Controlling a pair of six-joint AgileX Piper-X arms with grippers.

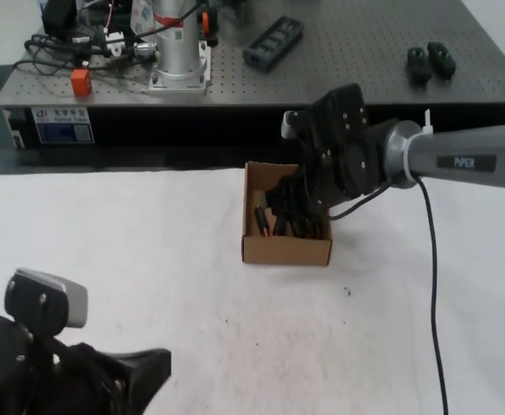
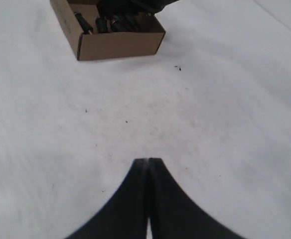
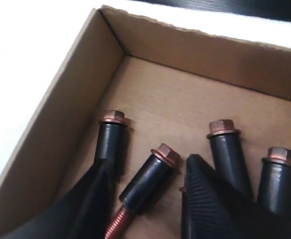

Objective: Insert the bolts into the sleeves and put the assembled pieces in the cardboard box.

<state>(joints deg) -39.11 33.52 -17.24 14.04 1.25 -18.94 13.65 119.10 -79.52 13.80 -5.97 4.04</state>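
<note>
Obscured: in the high view the right arm's wrist covers most of the cardboard box (image 1: 287, 251) interior. In the right wrist view the fingers (image 3: 208, 204) hide the lower ends of the pieces.

Count: five assembled pieces lie on the box floor, each a black sleeve (image 3: 110, 142) with a copper bolt head (image 3: 113, 117).

Orientation: all five heads point towards the same box wall, away from the right gripper (image 3: 148, 164). Four long axes run roughly parallel. The fifth piece (image 3: 145, 184) lies askew, with a threaded copper end (image 3: 116, 226) showing at its tail.

Right gripper: inside the box, fingers apart, the askew piece between them; no firm clamp is evident.

Left gripper (image 2: 148, 163): fingers pressed together, holding nothing, low over the white desk (image 2: 210, 124), well apart from the box.
</note>
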